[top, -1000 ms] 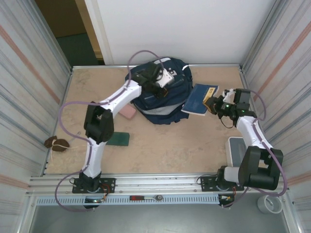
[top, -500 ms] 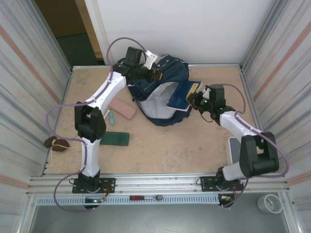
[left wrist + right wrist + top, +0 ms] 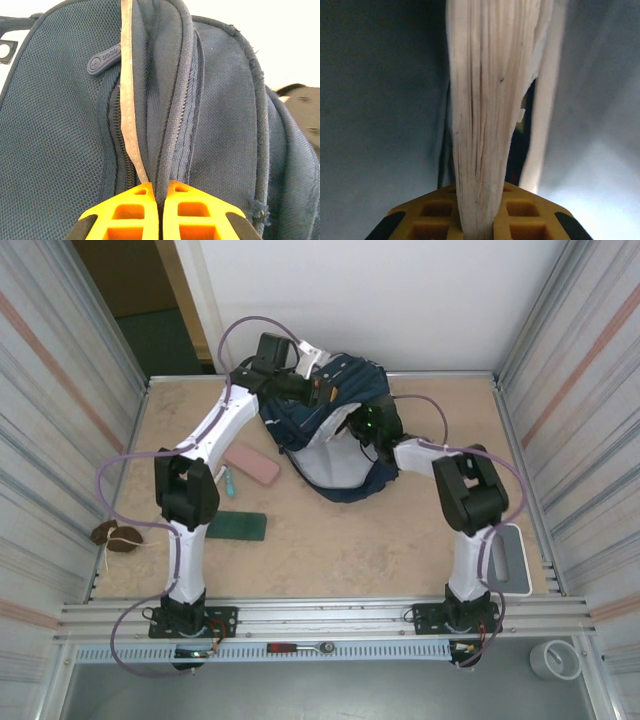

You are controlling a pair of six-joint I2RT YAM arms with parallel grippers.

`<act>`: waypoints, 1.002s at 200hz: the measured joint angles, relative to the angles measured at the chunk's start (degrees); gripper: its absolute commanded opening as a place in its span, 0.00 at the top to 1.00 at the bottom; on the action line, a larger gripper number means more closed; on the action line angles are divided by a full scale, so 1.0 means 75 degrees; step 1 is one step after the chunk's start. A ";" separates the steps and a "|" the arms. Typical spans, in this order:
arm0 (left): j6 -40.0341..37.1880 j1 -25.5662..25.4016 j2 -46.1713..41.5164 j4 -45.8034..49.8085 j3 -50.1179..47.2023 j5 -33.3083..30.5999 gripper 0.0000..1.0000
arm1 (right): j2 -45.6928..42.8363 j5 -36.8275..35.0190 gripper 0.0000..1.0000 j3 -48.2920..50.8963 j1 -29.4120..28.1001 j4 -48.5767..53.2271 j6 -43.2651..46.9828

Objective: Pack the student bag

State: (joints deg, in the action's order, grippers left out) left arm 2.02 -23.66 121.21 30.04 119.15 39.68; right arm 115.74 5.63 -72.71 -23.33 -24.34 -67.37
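One booklet (image 3: pixel 480 100) clamped by right end effector (image 3: pixel 477 200) inside student bag (image 3: pixel 350 390).

I work in a lab test cell. Ribbed metal panels (image 3: pixel 60 390) fence my beige table (image 3: pixel 350 550); an aluminium rail (image 3: pixel 330 616) carries my bases.

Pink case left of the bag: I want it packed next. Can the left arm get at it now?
Probably not yet: the left gripper is clamped on the rim of the student bag. The pink case itself lies uncovered beside that arm.

Left claw (image 3: pixel 160 192), right claw (image 3: pixel 476 202) clamped
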 measured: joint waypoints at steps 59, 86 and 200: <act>0.0399 0.0169 0.0172 -0.0321 0.0035 0.0399 1.00 | -0.0280 -0.0192 0.49 0.0624 0.0003 -0.0146 0.0379; 0.0525 0.0187 0.0172 -0.0437 0.0020 0.0452 1.00 | -0.1778 -0.0047 0.49 0.2192 0.0175 0.0134 0.0825; 0.0769 -0.0431 0.0527 -0.1201 -0.0915 0.0251 1.00 | -0.3346 0.0495 0.41 0.3343 0.1676 0.2888 0.2818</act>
State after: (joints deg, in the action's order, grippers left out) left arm 7.79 -26.89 125.16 21.04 112.29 41.56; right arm 90.65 9.34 -47.64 -10.76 -2.68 -46.24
